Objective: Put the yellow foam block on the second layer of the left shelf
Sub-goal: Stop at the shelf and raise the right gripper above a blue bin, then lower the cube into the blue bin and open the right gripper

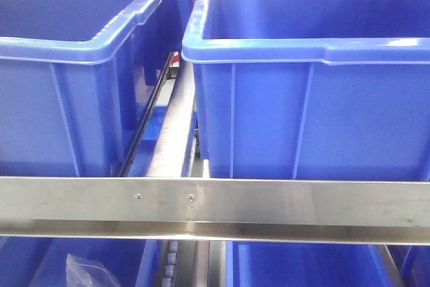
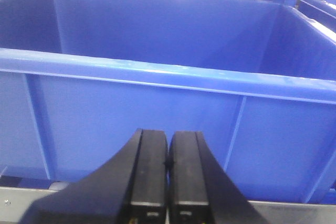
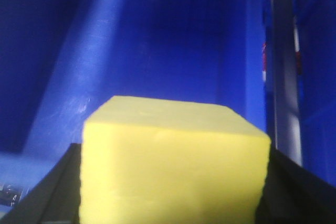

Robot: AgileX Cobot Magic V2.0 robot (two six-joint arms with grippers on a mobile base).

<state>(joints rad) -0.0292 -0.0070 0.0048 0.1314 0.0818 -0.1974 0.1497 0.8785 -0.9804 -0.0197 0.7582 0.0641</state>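
Note:
The yellow foam block (image 3: 173, 166) fills the lower part of the right wrist view. My right gripper (image 3: 173, 153) is shut on it, a black finger (image 3: 58, 182) against each side face. Behind the block rises the dark blue wall of a bin (image 3: 157, 40). In the left wrist view my left gripper (image 2: 168, 135) is shut with nothing between its pads, pointing at the outer front wall of a blue bin (image 2: 131, 103). The shelf shows as a steel rail (image 1: 269, 203) in the front view, where neither gripper nor the block appears.
Two big blue bins stand side by side above the rail, the left bin (image 1: 80, 99) and the right bin (image 1: 316, 119), with a narrow gap and roller track (image 1: 171, 132) between them. Below the rail are more blue bins (image 1: 302, 263) and a clear plastic bag (image 1: 84, 270).

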